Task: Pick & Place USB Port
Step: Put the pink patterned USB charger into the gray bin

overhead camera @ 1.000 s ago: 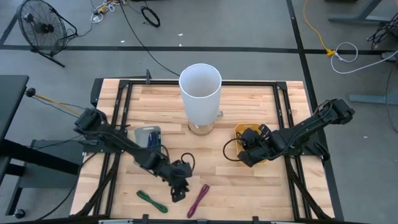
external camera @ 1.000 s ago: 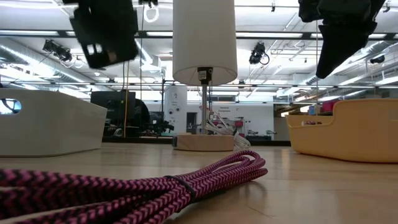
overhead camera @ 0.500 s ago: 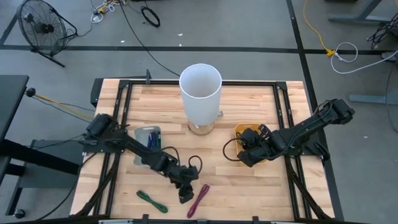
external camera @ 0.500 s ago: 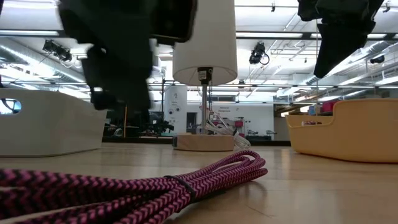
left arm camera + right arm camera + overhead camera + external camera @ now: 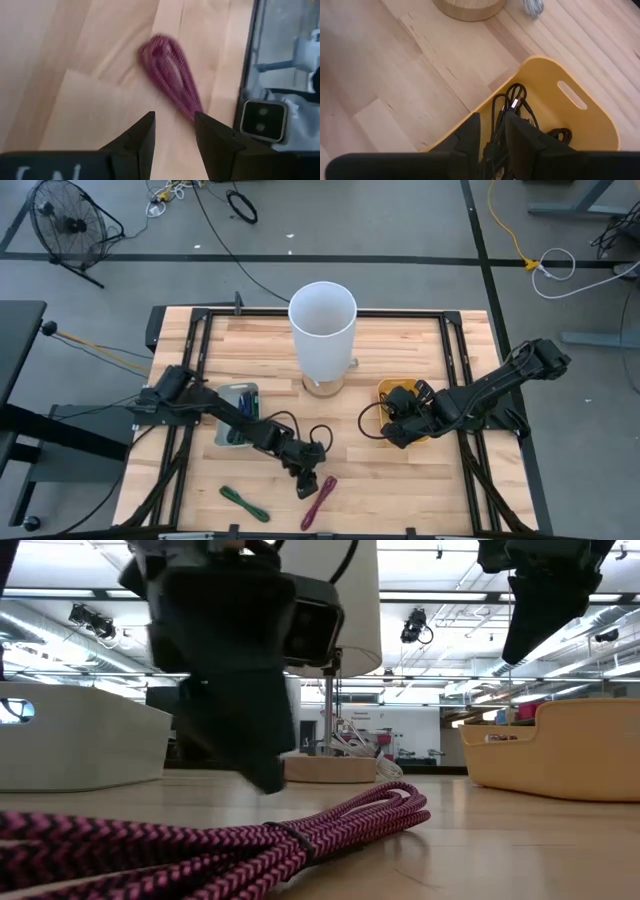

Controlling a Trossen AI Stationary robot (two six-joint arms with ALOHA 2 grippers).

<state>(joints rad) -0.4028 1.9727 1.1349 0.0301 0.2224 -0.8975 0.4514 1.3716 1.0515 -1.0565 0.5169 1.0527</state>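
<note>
Left gripper (image 5: 308,484) hovers over wooden table (image 5: 400,480), beside pink cable (image 5: 319,502).

I see a pale planked wood table (image 5: 400,480), smooth and lightly sheened; a braided cloth-sheathed magenta cable (image 5: 300,835); a matt yellow plastic bin (image 5: 580,115); matt dark fingers (image 5: 142,137).

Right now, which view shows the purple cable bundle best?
The low view: the purple cable bundle fills the foreground, braid sharp. The left wrist view shows one blurred looped end ahead of the open left gripper; the high view shows it small; the right wrist view misses it.
</note>
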